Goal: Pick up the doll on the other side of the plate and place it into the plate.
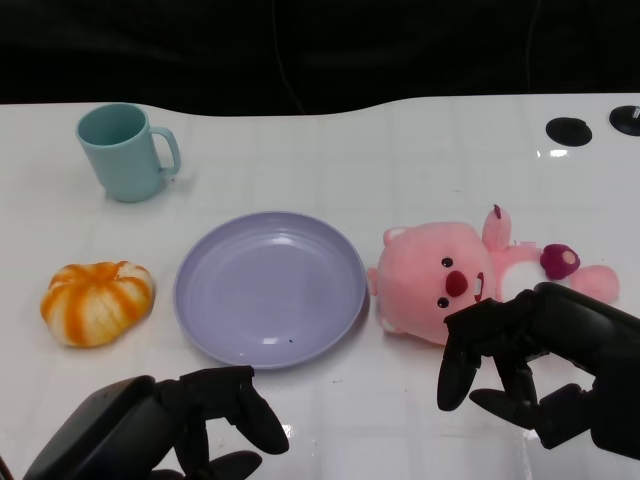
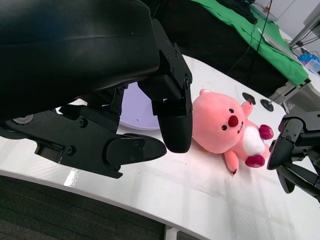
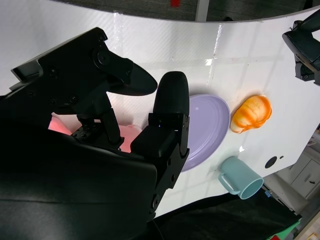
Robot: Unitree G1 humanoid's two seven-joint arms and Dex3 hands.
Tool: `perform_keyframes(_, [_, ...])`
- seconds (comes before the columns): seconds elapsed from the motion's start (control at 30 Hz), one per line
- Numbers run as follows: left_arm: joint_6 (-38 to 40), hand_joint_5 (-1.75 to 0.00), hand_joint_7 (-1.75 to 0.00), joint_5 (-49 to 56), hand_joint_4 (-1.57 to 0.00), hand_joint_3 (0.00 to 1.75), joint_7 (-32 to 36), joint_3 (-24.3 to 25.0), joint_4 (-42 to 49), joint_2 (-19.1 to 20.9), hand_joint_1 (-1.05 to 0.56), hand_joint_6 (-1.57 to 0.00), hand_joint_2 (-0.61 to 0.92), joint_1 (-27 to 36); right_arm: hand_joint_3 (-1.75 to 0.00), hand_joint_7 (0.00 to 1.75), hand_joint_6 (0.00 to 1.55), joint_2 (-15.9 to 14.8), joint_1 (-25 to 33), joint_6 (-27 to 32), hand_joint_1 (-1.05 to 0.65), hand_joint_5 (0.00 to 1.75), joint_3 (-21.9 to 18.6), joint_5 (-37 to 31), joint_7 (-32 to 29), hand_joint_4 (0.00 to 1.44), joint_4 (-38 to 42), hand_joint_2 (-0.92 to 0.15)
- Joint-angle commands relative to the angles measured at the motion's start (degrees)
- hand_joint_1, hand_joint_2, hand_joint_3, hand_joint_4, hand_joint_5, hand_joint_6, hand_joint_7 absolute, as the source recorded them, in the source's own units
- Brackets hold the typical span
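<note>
White table (image 1: 420, 150): pink doll (image 1: 440, 280) right of plate (image 1: 270, 288), just beyond right hand (image 1: 530, 365), fingers closed, empty.

Bare table (image 1: 400, 390) is seen between the right hand's fingers (image 1: 455, 375) and the plate (image 1: 270, 288); nothing stands in that gap. The doll (image 1: 440, 280) lies just beyond those fingertips, beside the plate's rim. Beyond the left hand's fingers (image 1: 250, 410), only the plate is met.
</note>
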Motion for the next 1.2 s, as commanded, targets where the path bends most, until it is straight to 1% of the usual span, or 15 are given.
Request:
perform_keyframes(0.03, [0.1,-1.71,-1.03,0.8,-0.58,0.45,-0.2,0.0,-0.4,0.5,-0.24,-0.66,0.92,0.3,-0.98,1.02,0.80,-0.8,0.0,0.1,-0.12,1.70,-0.5,0.3,0.2,0.75,-0.2,-0.58])
perform_keyframes(0.27, [-0.2,-1.72,-1.02,1.3,-0.58,0.44,-0.2,-0.2,-0.1,0.5,-0.24,-0.66,0.92,0.2,-0.99,1.02,0.80,-0.7,0.1,-0.2,-0.13,1.70,-0.4,-0.3,-0.4,0.74,0.0,-0.57])
perform_keyframes(0.33, [-0.3,-1.72,-1.02,1.4,-0.58,0.44,-0.2,-0.2,-0.1,0.5,-0.23,-0.66,0.92,0.2,-0.99,1.00,0.79,-0.5,0.2,-0.5,-0.12,1.65,-0.3,-1.1,-1.0,0.74,-0.1,-0.57])
perform_keyframes(0.4, [-0.2,-1.72,-1.02,1.5,-0.59,0.44,-0.2,-0.2,-0.1,0.5,-0.24,-0.66,0.92,0.3,-0.95,0.95,0.78,-0.4,0.3,1.1,-0.12,1.55,-0.3,-2.0,-1.6,0.74,-0.8,-0.58])
perform_keyframes(0.5, [-0.5,-1.73,-1.02,1.6,-0.59,0.43,-0.2,0.0,-0.1,0.5,-0.24,-0.66,0.92,0.3,-0.68,0.77,0.72,-0.1,0.0,5.7,-0.13,1.35,-0.3,-4.0,-2.7,0.73,-2.9,-0.72])
perform_keyframes(0.57, [-0.4,-1.73,-1.02,1.5,-0.58,0.43,-0.3,0.1,-0.1,0.5,-0.23,-0.66,0.92,0.3,-0.50,0.65,0.70,0.4,0.0,6.8,-0.14,1.24,-0.1,-5.9,-4.3,0.71,-3.7,-0.79])
perform_keyframes(0.6, [-0.4,-1.73,-1.02,1.5,-0.58,0.43,-0.3,0.1,-0.1,0.5,-0.24,-0.66,0.92,0.3,-0.43,0.61,0.68,0.7,0.0,7.5,-0.16,1.21,0.2,-7.0,-5.2,0.67,-3.9,-0.82])
perform_keyframes(0.63, [-0.4,-1.73,-1.02,1.6,-0.58,0.43,-0.3,0.1,0.0,0.5,-0.24,-0.66,0.92,0.3,-0.30,0.54,0.66,0.9,0.0,8.3,-0.20,1.21,0.3,-7.8,-5.9,0.62,-4.2,-0.87])
perform_keyframes(0.67, [-0.4,-1.73,-1.02,1.5,-0.58,0.43,-0.3,0.1,0.0,0.5,-0.24,-0.66,0.92,0.3,-0.24,0.51,0.64,1.2,0.0,9.2,-0.22,1.21,0.6,-8.6,-6.5,0.60,-4.4,-0.90])
perform_keyframes(0.73, [-0.6,-1.73,-1.02,1.4,-0.58,0.43,-0.3,0.2,0.1,0.5,-0.24,-0.66,0.92,0.3,-0.18,0.43,0.54,1.8,-0.2,11.4,-0.32,1.22,0.8,-10.1,-7.6,0.57,-4.8,-0.92])
perform_keyframes(0.83, [-0.8,-1.73,-1.01,1.3,-0.58,0.43,-0.3,0.3,0.1,0.6,-0.24,-0.66,0.92,0.3,-0.14,0.34,0.43,2.6,-0.6,14.1,-0.43,1.19,1.0,-12.1,-8.9,0.52,-5.2,-0.92])
perform_keyframes(0.9, [-1.0,-1.73,-1.01,1.2,-0.58,0.43,-0.3,0.4,0.3,0.6,-0.24,-0.66,0.92,0.3,-0.12,0.30,0.37,3.0,-0.9,15.0,-0.46,1.15,1.1,-13.1,-9.7,0.47,-5.0,-0.92])
perform_keyframes(0.93, [-1.1,-1.73,-1.01,1.1,-0.58,0.43,-0.3,0.5,0.4,0.6,-0.24,-0.66,0.92,0.3,-0.12,0.27,0.34,3.0,-1.0,15.4,-0.48,1.08,1.2,-13.7,-9.9,0.43,-5.0,-0.92])
perform_keyframes(1.07, [-1.3,-1.72,-1.01,1.0,-0.58,0.43,-0.4,0.8,0.6,0.8,-0.24,-0.66,0.92,0.4,-0.14,0.20,0.28,2.7,-2.2,17.8,-0.56,0.89,1.3,-15.9,-10.0,0.31,-4.5,-0.92])
perform_keyframes(1.2, [-1.3,-1.72,-1.01,1.0,-0.58,0.44,-0.5,0.9,0.6,0.8,-0.24,-0.66,0.92,0.4,-0.12,0.17,0.25,1.9,-3.4,19.9,-0.61,0.82,2.0,-19.0,-10.2,0.24,-4.2,-0.92])
